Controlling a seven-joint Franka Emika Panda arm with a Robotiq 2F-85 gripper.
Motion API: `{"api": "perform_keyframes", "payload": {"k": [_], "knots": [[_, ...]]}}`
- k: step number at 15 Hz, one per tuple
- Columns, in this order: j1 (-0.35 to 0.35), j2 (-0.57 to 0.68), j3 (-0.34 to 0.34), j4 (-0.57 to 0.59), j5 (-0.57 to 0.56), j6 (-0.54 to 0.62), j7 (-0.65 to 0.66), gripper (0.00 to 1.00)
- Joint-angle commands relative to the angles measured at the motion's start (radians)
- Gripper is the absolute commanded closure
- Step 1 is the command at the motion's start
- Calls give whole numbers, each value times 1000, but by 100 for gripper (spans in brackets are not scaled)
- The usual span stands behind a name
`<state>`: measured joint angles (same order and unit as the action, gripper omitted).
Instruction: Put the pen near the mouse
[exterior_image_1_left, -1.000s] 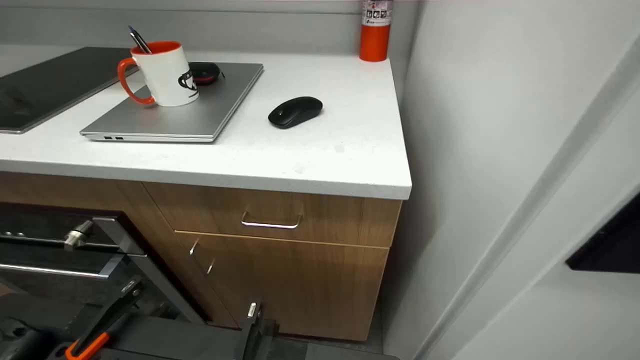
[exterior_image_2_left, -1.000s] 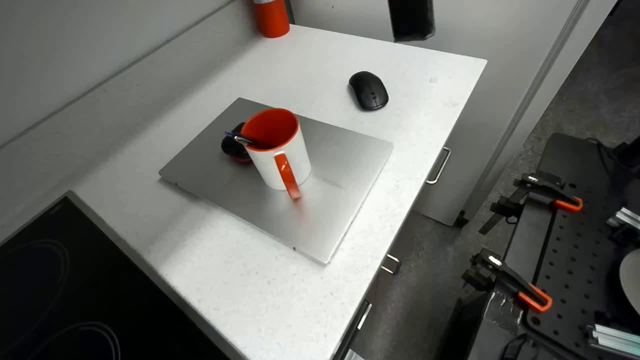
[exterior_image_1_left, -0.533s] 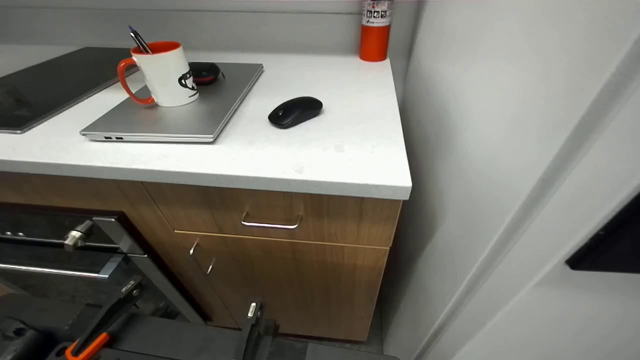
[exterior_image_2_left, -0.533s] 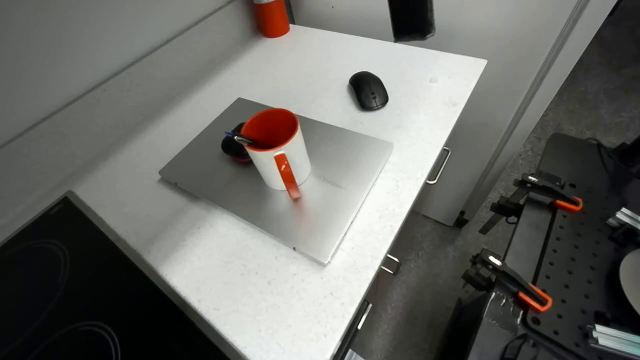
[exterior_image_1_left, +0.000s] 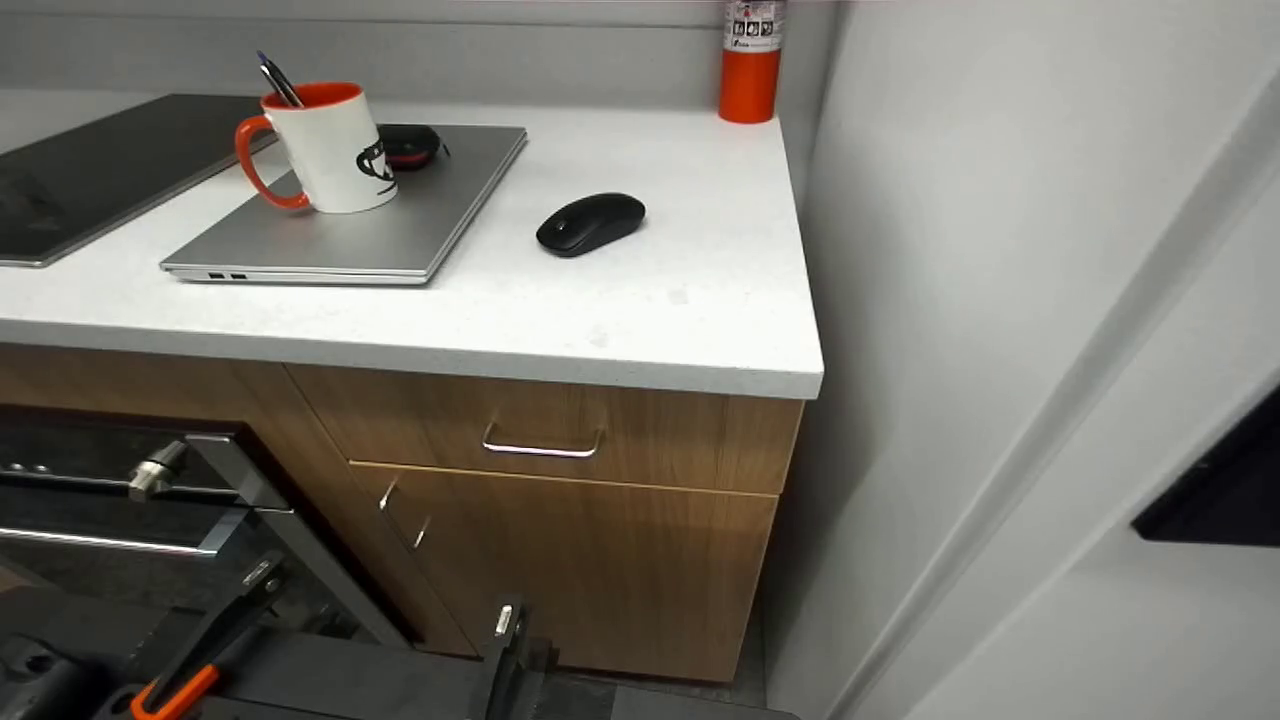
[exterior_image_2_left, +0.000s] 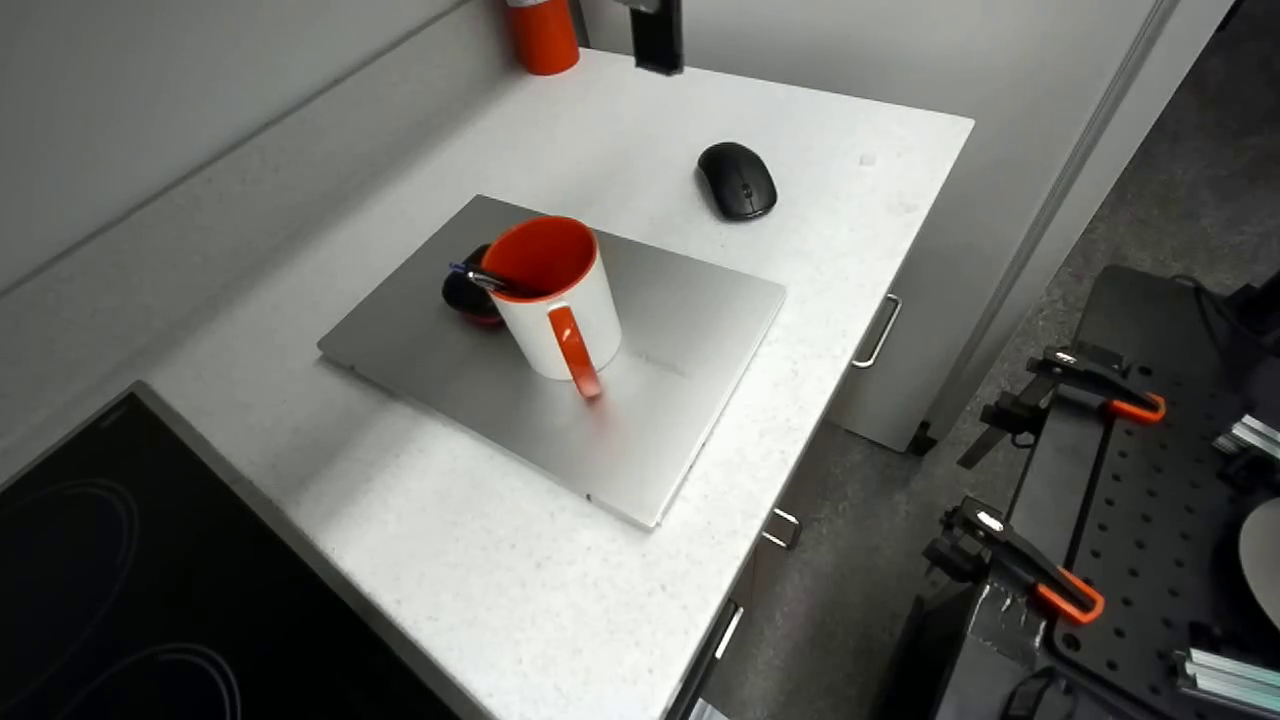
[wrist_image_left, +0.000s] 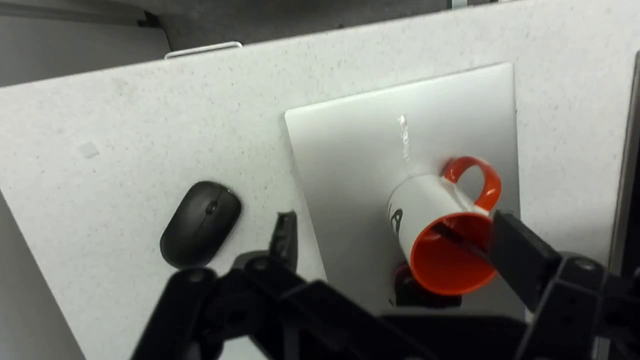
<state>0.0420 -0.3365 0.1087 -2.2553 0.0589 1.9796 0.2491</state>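
The dark pen (exterior_image_1_left: 279, 80) stands tilted inside a white mug with an orange inside and handle (exterior_image_1_left: 335, 150). Its top end sticks out over the rim in both exterior views (exterior_image_2_left: 478, 277). In the wrist view the pen (wrist_image_left: 457, 239) lies along the mug's inside, its outer end hidden behind a gripper finger. The black mouse (exterior_image_1_left: 590, 224) lies on the white counter beside the laptop; it also shows in the wrist view (wrist_image_left: 201, 224). My gripper (wrist_image_left: 395, 217) is open and empty, above the laptop and mug. A black finger (exterior_image_2_left: 658, 38) shows at the top of an exterior view.
The mug stands on a closed silver laptop (exterior_image_2_left: 690, 330). A black and red object (exterior_image_1_left: 408, 146) lies behind the mug on the laptop. A red cylinder (exterior_image_1_left: 749, 85) stands at the back corner. A black cooktop (exterior_image_2_left: 150, 580) and a wall (exterior_image_1_left: 950, 250) flank the counter.
The black gripper part at the top of an exterior view has moved left in the picture, towards the red cylinder. The pen, mug, mouse and laptop have not moved.
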Motion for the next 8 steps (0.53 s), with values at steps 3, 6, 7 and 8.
{"api": "perform_keyframes", "payload": {"k": [3,6,7,8], "knots": [[-16,20,-34,-55,2,176,-5,0],[-17,30,-36,-60,3,186,-6,0],[-17,28,-34,-60,2,186,-6,0],[-17,28,-34,-60,2,186,-6,0]]}}
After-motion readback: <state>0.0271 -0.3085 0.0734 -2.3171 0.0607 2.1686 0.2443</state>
